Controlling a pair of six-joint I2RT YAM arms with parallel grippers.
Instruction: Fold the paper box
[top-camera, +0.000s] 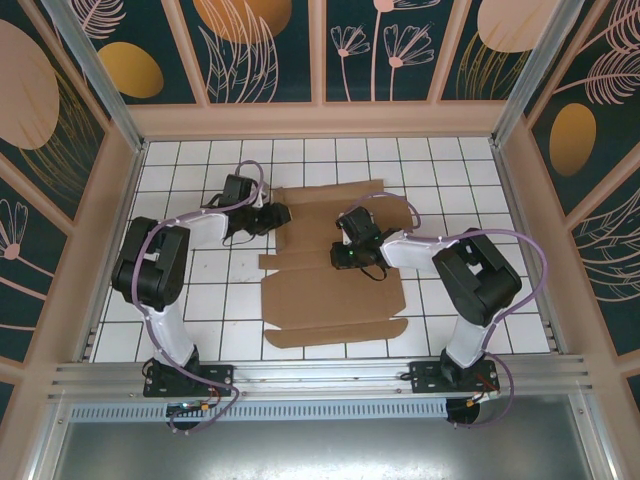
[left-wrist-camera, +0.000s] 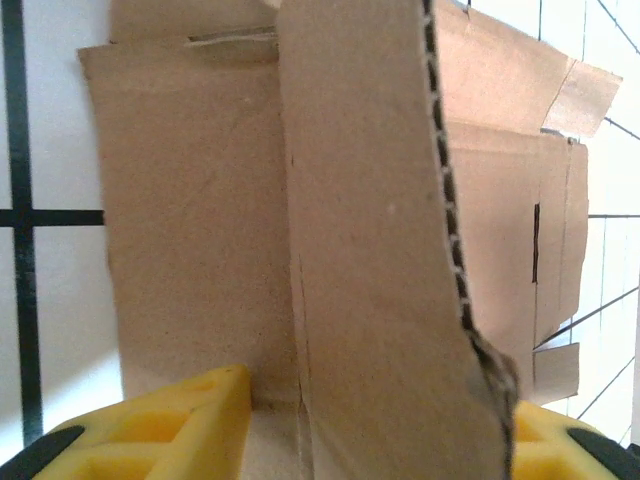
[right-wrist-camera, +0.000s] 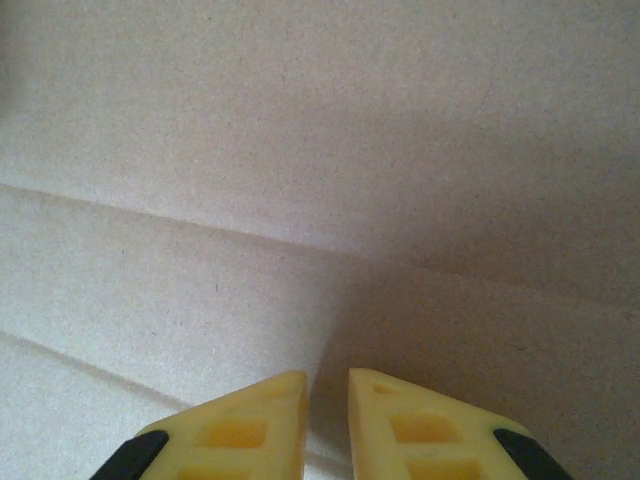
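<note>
A table (top-camera: 200, 300) of white square tiles with dark grout lines is ringed by a plain peach ledge (top-camera: 310, 120). Beyond its far edge and along both its sides rise dark teal wall panels (top-camera: 270, 50) drawn with pale flowers, leaves and orange ovals, with grey metal posts (top-camera: 93, 65) at its far corners. Along its near edge runs a ribbed aluminium rail (top-camera: 320, 378), and nearer than that lies a dull grey metal sheet (top-camera: 320, 450).

I see no words, numbers or labels I can read, not on the paper box (top-camera: 330, 295) or the walls (top-camera: 270, 50)
</note>
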